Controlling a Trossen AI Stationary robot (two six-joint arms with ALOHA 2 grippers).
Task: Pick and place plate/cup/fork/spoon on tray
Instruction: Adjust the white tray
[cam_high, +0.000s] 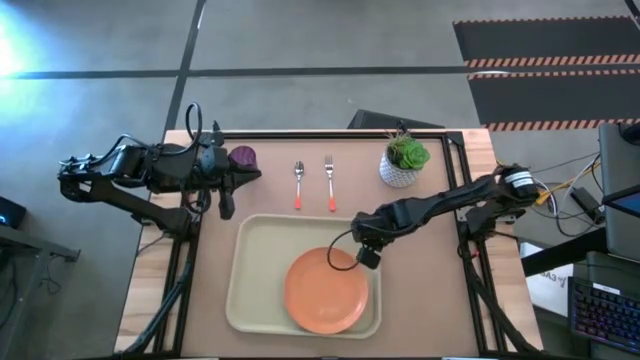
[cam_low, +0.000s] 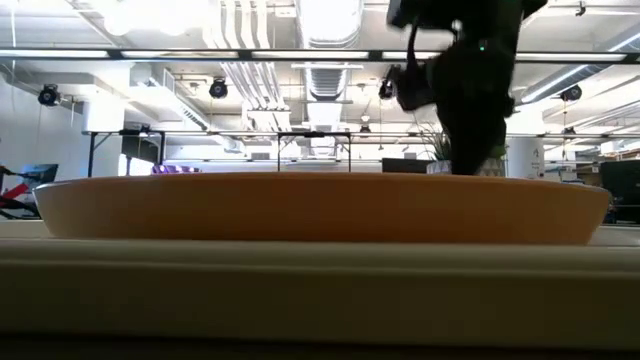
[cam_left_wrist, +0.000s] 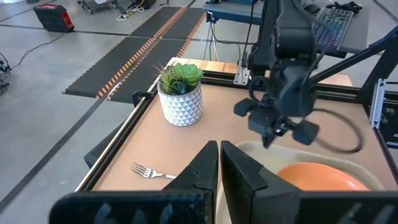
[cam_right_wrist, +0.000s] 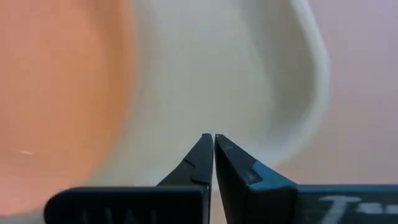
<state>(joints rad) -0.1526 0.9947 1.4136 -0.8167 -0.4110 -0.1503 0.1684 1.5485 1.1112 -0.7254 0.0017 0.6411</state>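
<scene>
The plate (cam_high: 326, 290) lies in the tray (cam_high: 250, 275), toward the tray's near right corner. The right gripper (cam_high: 367, 257) hangs over the tray's right part, just beyond the plate's far rim, fingers pressed together and holding nothing. Past the tray's far edge, the spoon (cam_high: 298, 184) and fork (cam_high: 330, 183) lie side by side on the table. The left gripper (cam_high: 226, 205), fingers closed and empty, sits off the tray's far left corner. The cup (cam_high: 243, 157) stands near the table's far edge, a plant (cam_high: 404, 161) to its right.

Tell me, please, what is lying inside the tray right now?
Only the orange plate lies inside the tray, toward its right half. The tray floor beneath the plate is covered. The cup, spoon and fork lie outside.
</scene>
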